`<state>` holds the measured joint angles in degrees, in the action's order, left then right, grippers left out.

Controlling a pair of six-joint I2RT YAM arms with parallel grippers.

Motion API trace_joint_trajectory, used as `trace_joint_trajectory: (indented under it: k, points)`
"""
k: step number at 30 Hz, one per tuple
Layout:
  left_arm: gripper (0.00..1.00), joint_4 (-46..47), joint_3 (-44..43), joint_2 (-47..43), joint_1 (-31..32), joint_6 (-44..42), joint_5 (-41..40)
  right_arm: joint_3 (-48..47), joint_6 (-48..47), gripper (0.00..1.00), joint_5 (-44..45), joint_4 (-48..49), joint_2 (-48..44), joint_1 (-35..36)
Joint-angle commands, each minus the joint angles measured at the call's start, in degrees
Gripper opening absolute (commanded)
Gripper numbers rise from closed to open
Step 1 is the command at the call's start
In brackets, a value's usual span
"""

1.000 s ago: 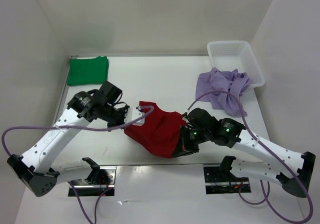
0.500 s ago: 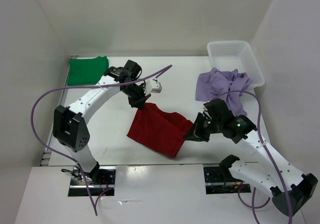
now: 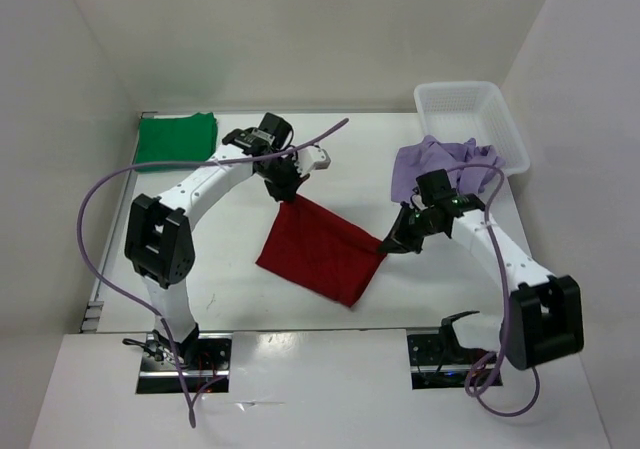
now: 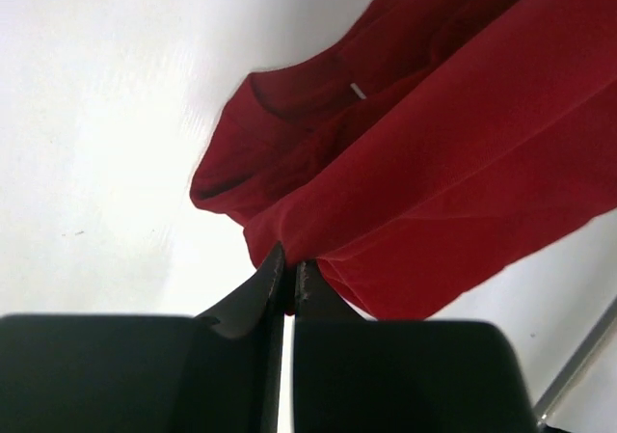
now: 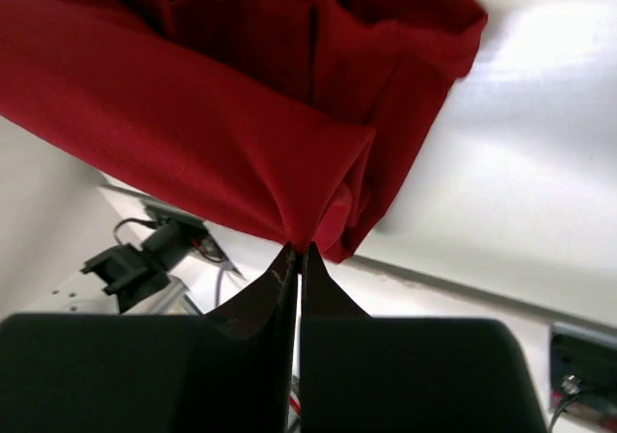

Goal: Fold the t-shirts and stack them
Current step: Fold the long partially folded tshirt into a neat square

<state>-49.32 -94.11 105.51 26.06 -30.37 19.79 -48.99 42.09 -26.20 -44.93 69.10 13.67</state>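
Note:
The dark red t-shirt [image 3: 320,249] hangs stretched between my two grippers over the middle of the table, its lower edge near the front. My left gripper [image 3: 285,195] is shut on its upper left corner; the left wrist view shows the red cloth [image 4: 434,144] with its small white neck label [image 4: 358,91]. My right gripper [image 3: 388,245] is shut on its right corner, and red cloth [image 5: 222,115] fills the right wrist view. The green t-shirt [image 3: 176,139] lies folded at the back left. The lavender t-shirt [image 3: 445,174] lies crumpled at the back right.
A white lattice basket [image 3: 470,119] stands at the back right corner, with the lavender shirt's edge against its front. White walls close in the table on three sides. The arms' bases and cables sit at the near edge.
Both grippers have come down and moved back, drawing the red shirt from a loose hang between them into a taut flat sheet. The left arm swung far toward the back.

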Motion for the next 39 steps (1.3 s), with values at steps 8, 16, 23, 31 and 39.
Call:
trace_joint_trajectory:
  k: [8,16,23,31,39]
  points:
    - [0.06,5.5,-0.6,6.8,-1.7,4.3,-7.2,-6.7,-7.0,0.00,0.4,6.6,13.2,-3.6]
    - [0.42,7.3,-2.7,10.9,-2.3,7.8,-11.9,-13.2,-9.7,0.46,4.3,9.7,21.0,-5.5]
    - [0.97,6.8,-2.8,6.2,-5.1,11.7,-11.1,-17.1,-6.4,0.21,12.3,8.0,15.6,3.4]
    - [1.00,13.0,12.4,-2.1,-1.8,12.4,-2.3,-8.2,4.1,0.00,13.5,13.5,17.6,16.4]
    - [0.79,16.9,12.8,7.7,-4.2,18.1,-6.6,-7.1,2.1,0.00,19.3,13.5,23.9,15.4]
